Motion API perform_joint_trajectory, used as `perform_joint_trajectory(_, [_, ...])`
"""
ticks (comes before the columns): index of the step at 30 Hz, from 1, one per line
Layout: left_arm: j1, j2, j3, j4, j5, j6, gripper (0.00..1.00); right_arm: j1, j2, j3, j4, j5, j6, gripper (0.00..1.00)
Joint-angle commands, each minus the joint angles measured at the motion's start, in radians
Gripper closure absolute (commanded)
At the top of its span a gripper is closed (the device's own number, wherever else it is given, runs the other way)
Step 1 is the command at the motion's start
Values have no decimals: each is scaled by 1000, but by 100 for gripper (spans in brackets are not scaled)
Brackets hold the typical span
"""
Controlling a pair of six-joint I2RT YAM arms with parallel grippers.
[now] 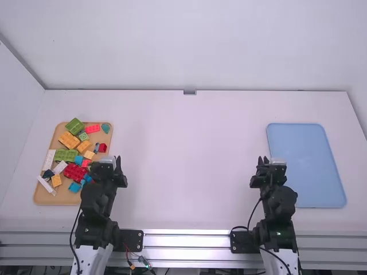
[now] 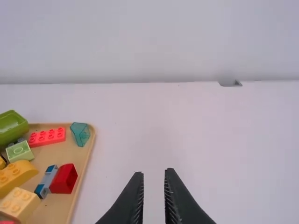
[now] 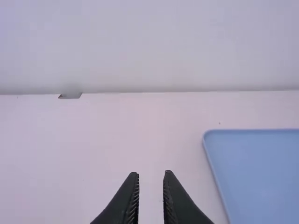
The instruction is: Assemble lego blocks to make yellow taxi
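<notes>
White table (image 1: 189,149), high view: tan tray (image 1: 69,197) at left, likely as block supply; blue tray (image 1: 307,166) at right, perhaps for finished taxi. Count 2 trays, at least 4 yellow-orange blocks (image 1: 69,140), loose on tan.

Left wrist view: left gripper (image 2: 154,171) parted partway, empty, probably ready for picking. Count 1 clear teal piece (image 2: 80,134), on tan tray.

Right wrist view: right gripper (image 3: 151,173) parted partway, empty, likely free to assist. Count 1 blue tray.
</notes>
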Motion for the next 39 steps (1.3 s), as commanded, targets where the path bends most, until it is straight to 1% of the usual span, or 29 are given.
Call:
perform_joint_trajectory(1, [11,45,51,14,-28,14,82,-1,47,67,17,-14,2,81])
perform_joint_trajectory(9, [21,197,128,53,-40,29,69,18,203,155,88,-39,-2,68])
perform_joint_trajectory(14, [30,316,191,102,-63,11,58,43,350,226,145,-25,-4,58])
perform_joint_trajectory(16, [31,341,205,114,-66,3,56,49,384,241,156,-19,-5,55])
perform_joint_trajectory(18, [36,404,240,134,-77,3,50,63,470,278,186,-11,-6,50])
perform_joint_trajectory(19, [36,410,244,135,-78,2,49,65,477,282,188,-11,-7,49])
perform_joint_trajectory(22, [42,488,310,118,-138,-61,42,82,577,328,219,-23,-33,42])
perform_joint_trajectory(23, [43,501,323,110,-151,-70,41,84,592,336,224,-24,-41,41])
perform_joint_trajectory(25, [47,555,389,56,-190,-91,36,100,657,368,247,-28,-80,36])
perform_joint_trajectory(29, [52,644,503,-54,-217,-99,29,123,743,412,278,-33,-128,29])
perform_joint_trajectory(34, [59,790,668,-230,-361,-177,21,143,853,468,324,-40,-137,21])
perform_joint_trajectory(39, [91,928,820,-354,-386,-199,14,152,940,513,328,-46,-149,14])
